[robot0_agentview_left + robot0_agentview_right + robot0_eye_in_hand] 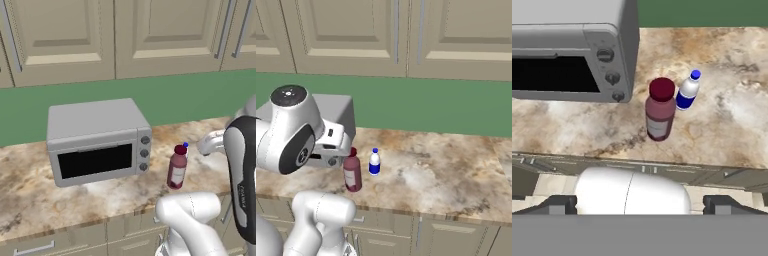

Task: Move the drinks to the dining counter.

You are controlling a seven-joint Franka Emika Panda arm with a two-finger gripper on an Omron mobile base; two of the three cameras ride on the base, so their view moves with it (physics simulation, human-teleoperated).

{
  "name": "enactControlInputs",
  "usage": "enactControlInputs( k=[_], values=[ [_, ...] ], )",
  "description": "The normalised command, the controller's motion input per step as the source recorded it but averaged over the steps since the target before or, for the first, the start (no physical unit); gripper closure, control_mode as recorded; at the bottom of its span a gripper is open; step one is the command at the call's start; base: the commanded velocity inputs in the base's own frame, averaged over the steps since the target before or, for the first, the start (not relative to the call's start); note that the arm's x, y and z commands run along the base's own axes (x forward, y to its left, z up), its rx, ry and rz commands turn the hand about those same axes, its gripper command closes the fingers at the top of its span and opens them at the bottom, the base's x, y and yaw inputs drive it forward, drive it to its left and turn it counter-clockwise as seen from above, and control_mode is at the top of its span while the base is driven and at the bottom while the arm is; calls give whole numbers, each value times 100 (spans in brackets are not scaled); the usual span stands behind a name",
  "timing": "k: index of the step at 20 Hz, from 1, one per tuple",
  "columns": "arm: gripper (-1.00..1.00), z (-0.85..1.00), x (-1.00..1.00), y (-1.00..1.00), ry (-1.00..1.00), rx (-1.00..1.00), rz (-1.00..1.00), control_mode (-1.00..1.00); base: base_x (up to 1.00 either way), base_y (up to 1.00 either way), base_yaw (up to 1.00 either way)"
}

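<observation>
We see the maroon bottle (pixel 660 110) mid-frame on the marbled counter (pixel 727 130), white-and-blue bottle (pixel 688 90) just behind it, toaster oven (pixel 572 50) upper left. Gripper (pixel 640 205) sits wide open and empty, probably staged above for a grasp; fingertips barely visible.

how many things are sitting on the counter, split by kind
bottles: 2, the dark maroon bottle and the small white-and-blue bottle
toaster ovens: 1, the grey toaster oven
total: 3, all on the marbled counter
</observation>
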Motion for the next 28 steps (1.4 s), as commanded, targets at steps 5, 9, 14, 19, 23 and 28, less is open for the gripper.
enactControlInputs(
  k=[5,9,14,19,23,28],
  values=[
    [-100,-22,19,0,-3,0,4,-100,0,0,0],
    [-100,-10,21,0,0,0,3,-100,0,0,0],
    [-100,-11,25,0,0,0,1,-100,0,0,0],
    [-100,-17,32,0,1,0,0,-100,0,0,0],
    [-100,-16,34,0,0,0,0,-100,0,0,0],
    [-100,-24,36,0,4,0,1,-100,0,0,0]
  ],
)
